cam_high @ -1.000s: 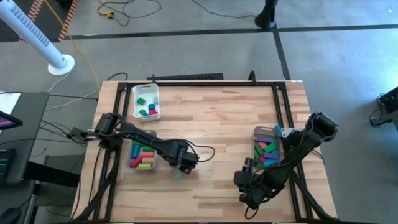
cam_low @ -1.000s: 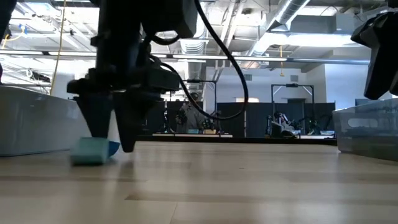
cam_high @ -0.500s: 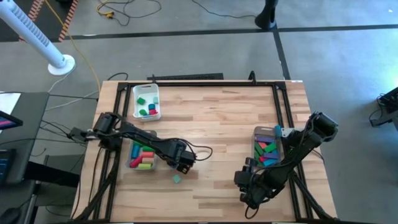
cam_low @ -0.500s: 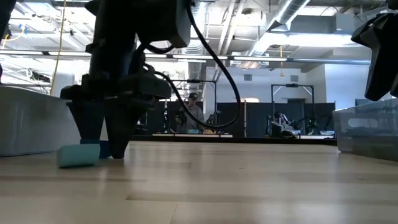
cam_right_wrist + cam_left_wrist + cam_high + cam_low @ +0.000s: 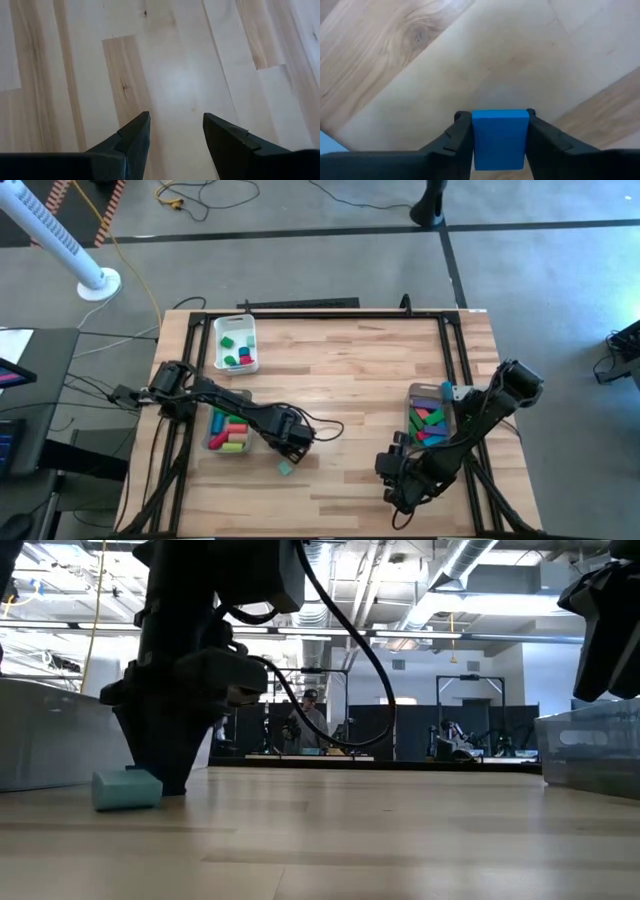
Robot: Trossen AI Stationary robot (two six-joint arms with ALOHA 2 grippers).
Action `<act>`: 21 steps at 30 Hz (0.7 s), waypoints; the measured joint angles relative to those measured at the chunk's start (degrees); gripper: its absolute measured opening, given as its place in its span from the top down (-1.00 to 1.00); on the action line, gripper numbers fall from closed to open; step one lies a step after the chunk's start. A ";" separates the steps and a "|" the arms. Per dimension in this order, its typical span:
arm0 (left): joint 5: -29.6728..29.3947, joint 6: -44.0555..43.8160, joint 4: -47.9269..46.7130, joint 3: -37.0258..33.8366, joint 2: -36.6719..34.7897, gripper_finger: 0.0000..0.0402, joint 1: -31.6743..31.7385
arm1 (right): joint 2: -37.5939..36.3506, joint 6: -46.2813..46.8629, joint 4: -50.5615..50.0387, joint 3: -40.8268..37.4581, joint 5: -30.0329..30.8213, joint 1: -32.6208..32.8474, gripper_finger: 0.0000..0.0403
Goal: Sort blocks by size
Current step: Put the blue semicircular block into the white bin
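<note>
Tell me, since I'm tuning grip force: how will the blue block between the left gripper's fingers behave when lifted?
The blue block looks rigid with flat faces, so the left gripper should hold it squarely. Its smooth surface might slip under a light squeeze. It is probably light.

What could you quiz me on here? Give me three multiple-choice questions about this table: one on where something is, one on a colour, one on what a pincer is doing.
1. Where does the teal block lie?
A. loose on the table by the left pincer
B. in the white tray
C. inside the right-hand bin

2. What colour is the block between the left pincer's fingers?
A. red
B. blue
C. yellow

3. How is the right pincer?
A. shut on a block
B. open and empty over bare wood
C. inside a bin

Answers:
1 A: the teal block sits on the table beside the left pincer.
2 B: the left wrist view shows a blue block squeezed between the fingers.
3 B: the right pincer has its fingers apart with only wood between them.
</note>
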 joint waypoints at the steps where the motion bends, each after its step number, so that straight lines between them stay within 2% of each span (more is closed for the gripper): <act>1: 0.11 0.58 -0.01 0.00 0.00 0.35 -0.01 | 0.00 0.02 0.13 0.00 0.00 0.00 -0.05; 8: 1.06 4.83 -1.05 0.39 -1.12 0.38 -0.01 | 0.00 0.44 0.36 0.00 -0.02 0.00 -0.05; 13: 2.09 9.98 -7.43 3.40 -3.93 0.38 1.05 | 0.00 1.04 0.65 0.00 -0.02 0.00 -0.05; 21: -7.65 17.21 -19.85 7.76 -11.61 0.38 6.66 | 0.00 3.39 0.68 0.00 -0.02 0.02 -0.05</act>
